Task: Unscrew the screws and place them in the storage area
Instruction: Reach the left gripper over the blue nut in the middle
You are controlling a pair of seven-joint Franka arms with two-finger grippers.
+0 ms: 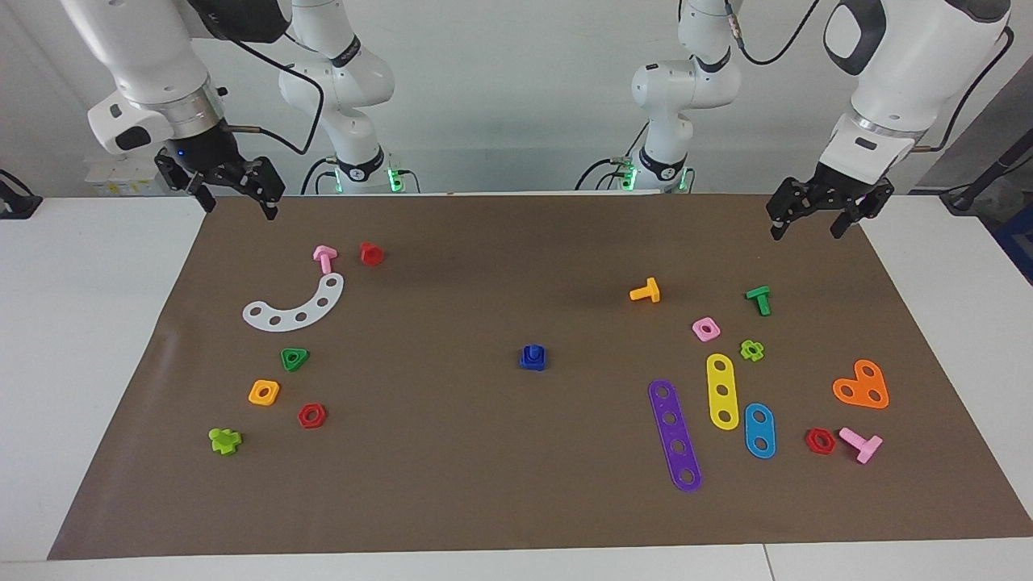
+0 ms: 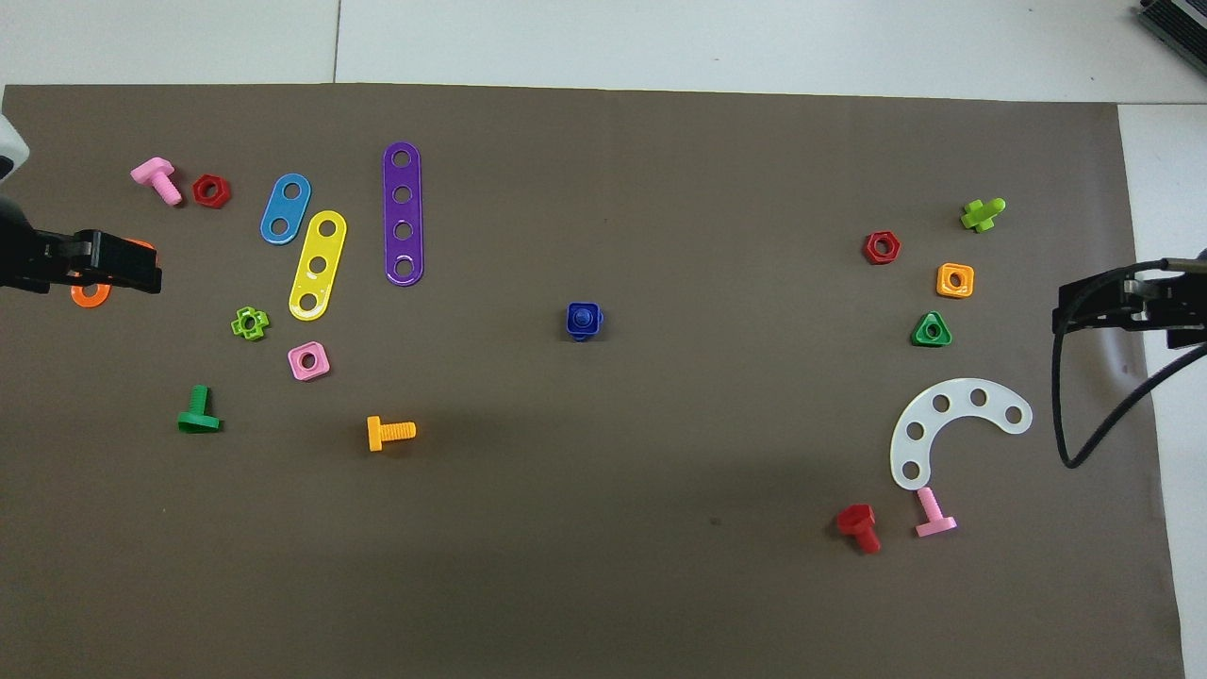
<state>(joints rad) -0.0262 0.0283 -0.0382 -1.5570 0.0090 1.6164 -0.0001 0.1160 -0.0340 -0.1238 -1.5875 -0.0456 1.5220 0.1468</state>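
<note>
The dark-blue screw [image 1: 532,356] stands in a flat blue square nut at the middle of the brown mat, with its round shaft end up; it also shows in the overhead view [image 2: 584,321]. The storage area lies toward the right arm's end, around the white curved strip [image 1: 294,307] [image 2: 952,424], green triangle nut [image 1: 294,358], orange square nut [image 1: 264,393] and red hexagon nut [image 1: 311,415]. My right gripper [image 1: 236,202] [image 2: 1099,304] is open and empty, raised over the mat's edge beside that area. My left gripper [image 1: 807,223] [image 2: 118,269] is open and empty, raised over the other end; both arms wait.
A pink bolt [image 1: 324,258], a red bolt [image 1: 371,253] and a light-green bolt [image 1: 224,440] lie in the storage stretch. Toward the left arm's end lie purple [image 1: 675,436], yellow [image 1: 722,390] and blue strips [image 1: 759,430], an orange heart [image 1: 862,386], and orange [image 1: 646,291] and green bolts [image 1: 759,299].
</note>
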